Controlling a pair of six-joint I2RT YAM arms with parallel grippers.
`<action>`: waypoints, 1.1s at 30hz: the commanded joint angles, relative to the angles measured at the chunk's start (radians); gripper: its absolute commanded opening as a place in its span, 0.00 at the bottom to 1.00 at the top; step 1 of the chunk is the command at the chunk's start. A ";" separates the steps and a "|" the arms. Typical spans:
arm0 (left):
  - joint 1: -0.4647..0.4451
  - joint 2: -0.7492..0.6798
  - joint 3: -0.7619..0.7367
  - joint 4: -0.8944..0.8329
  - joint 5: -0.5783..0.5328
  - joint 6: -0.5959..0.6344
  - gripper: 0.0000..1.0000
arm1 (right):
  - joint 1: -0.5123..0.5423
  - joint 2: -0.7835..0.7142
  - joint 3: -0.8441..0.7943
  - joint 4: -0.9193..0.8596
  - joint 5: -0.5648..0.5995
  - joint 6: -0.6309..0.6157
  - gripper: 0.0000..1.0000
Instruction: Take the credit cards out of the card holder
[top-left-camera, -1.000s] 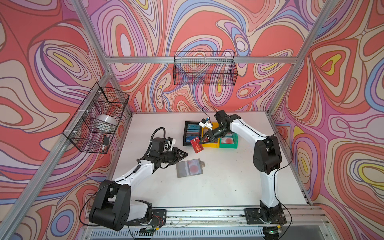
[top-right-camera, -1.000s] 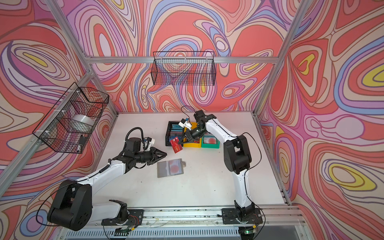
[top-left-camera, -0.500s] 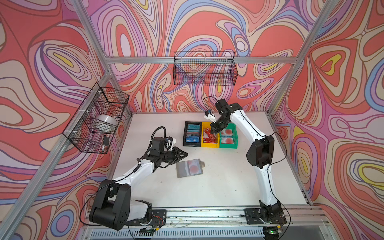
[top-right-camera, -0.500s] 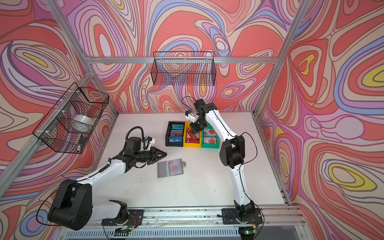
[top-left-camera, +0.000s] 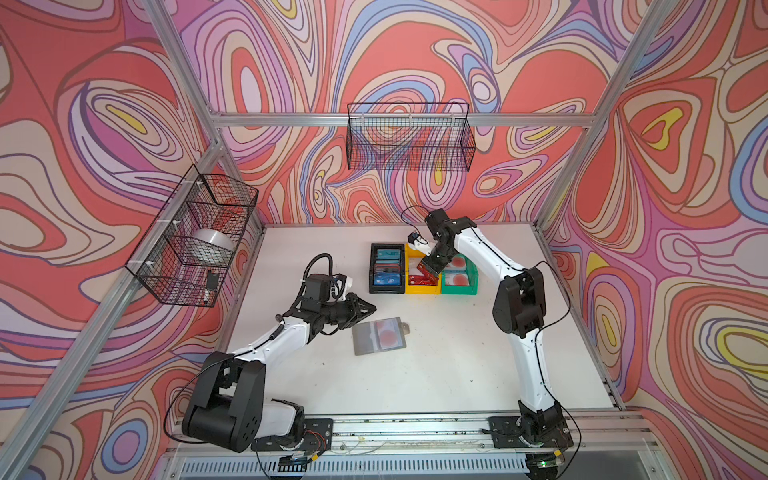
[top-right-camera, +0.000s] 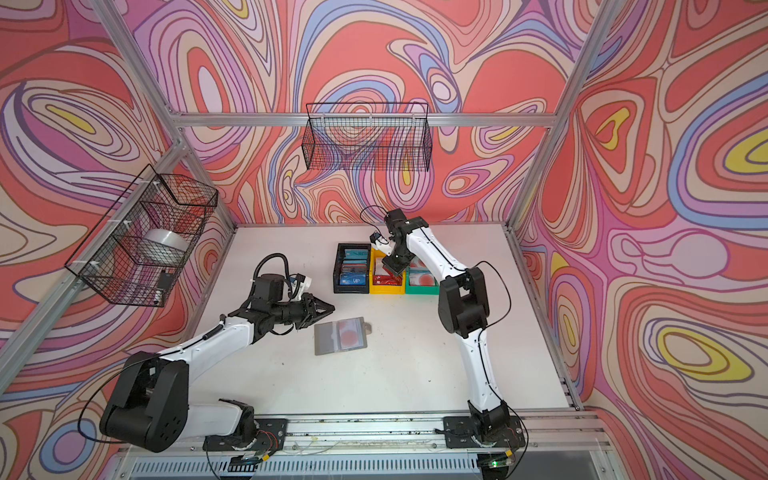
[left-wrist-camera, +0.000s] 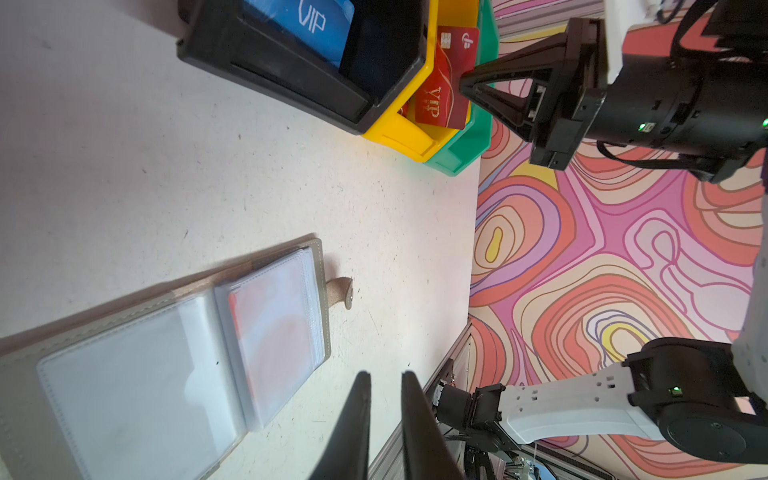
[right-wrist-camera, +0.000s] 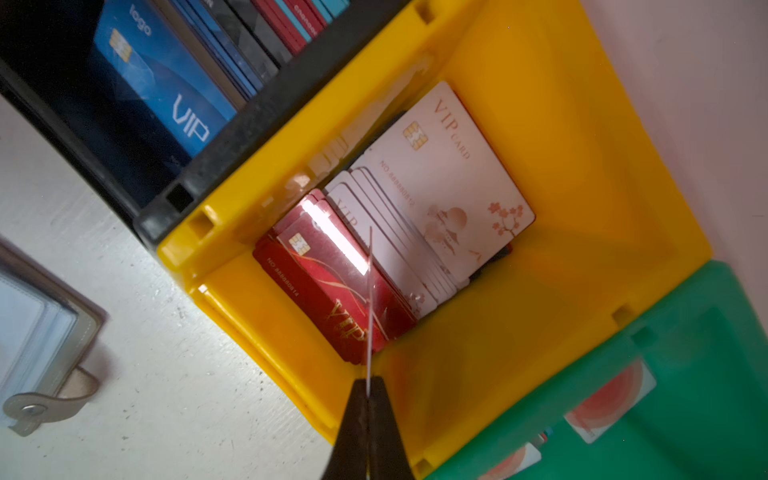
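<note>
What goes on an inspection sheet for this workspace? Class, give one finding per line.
Surface: white table, a few specks.
Job's things: card holder lies open, a red-blotched card in one sleeve; dark red card held over the yellow bin.
Clutter: black bin and green bin flank the yellow one; all hold cards.
Grippers: right gripper shut on the dark red card; left gripper empty, jaws slightly apart, near the holder.
Cables: black cable loops above the left wrist; another by the right wrist.
Surroundings: wire basket on the back wall; side basket with a silvery roll; patterned walls.
</note>
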 joint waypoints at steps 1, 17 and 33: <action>-0.002 0.008 -0.010 0.034 0.012 -0.013 0.18 | 0.008 -0.041 -0.015 0.026 0.034 -0.054 0.00; -0.002 -0.001 -0.016 0.037 0.000 -0.020 0.18 | 0.076 -0.083 -0.097 -0.051 -0.022 -0.205 0.00; -0.002 0.023 -0.015 0.043 0.009 -0.015 0.17 | 0.085 -0.003 -0.042 -0.098 -0.015 -0.218 0.00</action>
